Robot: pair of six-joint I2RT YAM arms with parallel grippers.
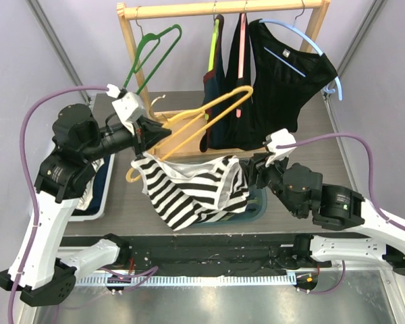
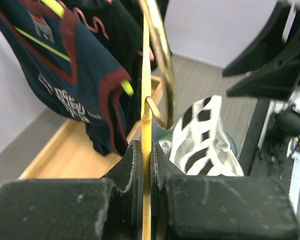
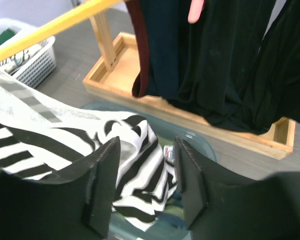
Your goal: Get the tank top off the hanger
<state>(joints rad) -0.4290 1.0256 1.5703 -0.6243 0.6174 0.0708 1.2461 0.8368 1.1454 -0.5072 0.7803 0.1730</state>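
Nearly free: striped tank top caught on 1 end of the yellow hanger

Roughly halfway, by my reading: the tank top [image 1: 189, 189] is off most of the yellow hanger [image 1: 212, 111] but not clear of it. Seen from above, 1 corner of the garment appears caught on the hanger's low end, just below the left fingers [image 2: 138, 161]. The rest sags away toward the right fingers [image 1: 250, 169] and droops over the teal basin [image 1: 262, 206] on the counter [image 1: 310, 128].

The left fingers are clenched on the hanger's flat yellow bar. The left wrist view shows the bar pinched tight between them, with a curved part of the hanger rising just beyond their tips. The right fingers stand apart and grasp nothing. In the right wrist view the striped cloth lies below and ahead of them, and none of it is pinched between them, so far as I can tell.

What looks done: the hanger is off the wooden rack [image 1: 223, 9] and tilted, and the top sits gathered at 1 end. What looks left: slipping that caught corner off the hanger so the garment drops clear. That probably needs the right fingers to take hold of the fabric near them.

The top is a soft knit with bold black and white stripes, bunched and folded rather than spread. Its upper edge runs in a slack line between the 2 sets of fingers. It should drape and stretch rather than hold any shape.
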